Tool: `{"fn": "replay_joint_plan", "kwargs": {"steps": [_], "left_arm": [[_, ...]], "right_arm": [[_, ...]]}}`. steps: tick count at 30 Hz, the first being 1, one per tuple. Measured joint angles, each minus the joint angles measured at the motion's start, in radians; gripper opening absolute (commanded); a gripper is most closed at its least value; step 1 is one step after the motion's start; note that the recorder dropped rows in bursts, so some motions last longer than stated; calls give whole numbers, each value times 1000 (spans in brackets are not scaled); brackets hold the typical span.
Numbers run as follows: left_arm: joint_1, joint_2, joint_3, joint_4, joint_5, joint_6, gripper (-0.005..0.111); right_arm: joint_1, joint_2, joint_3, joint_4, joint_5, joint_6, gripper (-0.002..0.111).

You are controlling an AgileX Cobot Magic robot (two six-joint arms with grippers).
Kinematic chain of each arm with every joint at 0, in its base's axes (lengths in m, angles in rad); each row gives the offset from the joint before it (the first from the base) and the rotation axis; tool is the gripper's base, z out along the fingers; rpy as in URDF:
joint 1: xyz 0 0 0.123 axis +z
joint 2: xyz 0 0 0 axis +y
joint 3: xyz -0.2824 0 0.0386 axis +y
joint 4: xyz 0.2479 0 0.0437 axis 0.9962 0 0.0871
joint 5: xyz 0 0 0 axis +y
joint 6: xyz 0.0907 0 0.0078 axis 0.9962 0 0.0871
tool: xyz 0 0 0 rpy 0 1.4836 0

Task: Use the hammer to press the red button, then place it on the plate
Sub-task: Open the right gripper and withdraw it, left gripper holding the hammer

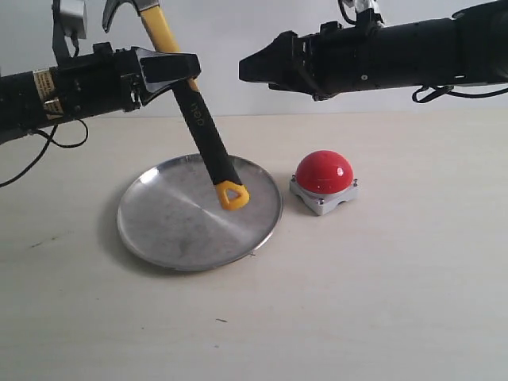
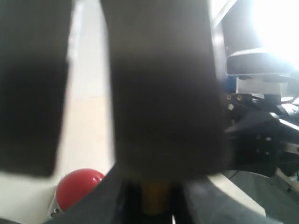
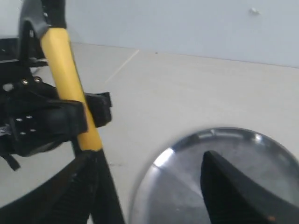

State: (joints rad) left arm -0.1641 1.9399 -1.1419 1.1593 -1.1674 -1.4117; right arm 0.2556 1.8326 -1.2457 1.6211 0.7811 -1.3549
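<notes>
In the exterior view my left gripper [image 1: 173,75] is shut on the hammer [image 1: 208,143], gripping where the yellow shaft meets the black grip. The hammer tilts, dark head up at the top left and yellow looped end down over the right half of the silver plate [image 1: 163,226]; I cannot tell if it touches. The red button [image 1: 324,171] sits on its grey base just right of the plate. My right gripper [image 1: 252,67] hovers open high above the plate's right edge, holding nothing. The left wrist view is mostly blocked by the blurred hammer [image 2: 161,93], with the button [image 2: 77,186] beside it.
The right wrist view shows the plate [image 3: 187,186] between my spread fingers, and the hammer [image 3: 70,79] held in the left gripper. A pale tabletop surrounds plate and button. A cable loops behind the left arm [image 1: 67,143].
</notes>
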Motion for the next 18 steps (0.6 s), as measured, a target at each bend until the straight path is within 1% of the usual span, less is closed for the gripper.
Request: {"fn": "replay_joint_plan", "kwargs": {"steps": [3, 5, 6, 7, 9, 11, 14, 16, 18], "left_arm": [[13, 0, -29, 92, -6, -45, 0], [30, 0, -61, 170, -9, -82, 0], [41, 0, -91, 232, -8, -119, 0], [46, 0, -105, 264, -8, -140, 0], [56, 0, -169, 363, 19, -205, 0], [58, -2, -211, 460, 57, -259, 0], [58, -18, -245, 575, 96, -327, 0], [58, -29, -252, 616, 115, -352, 0], [60, -40, -256, 626, 119, -365, 0]], "right_arm": [[0, -24, 0, -127, -105, 41, 62], [0, -61, 0, -303, -144, 146, 62], [0, -88, 0, -421, -154, 227, 62], [0, -105, 0, -489, -156, 274, 62], [0, -170, 0, -717, -159, 441, 60], [0, -211, 0, -841, -159, 535, 56], [0, -237, 0, -908, -140, 582, 55], [0, -246, 3, -920, -131, 593, 55], [0, -255, 15, -933, -127, 599, 54]]}}
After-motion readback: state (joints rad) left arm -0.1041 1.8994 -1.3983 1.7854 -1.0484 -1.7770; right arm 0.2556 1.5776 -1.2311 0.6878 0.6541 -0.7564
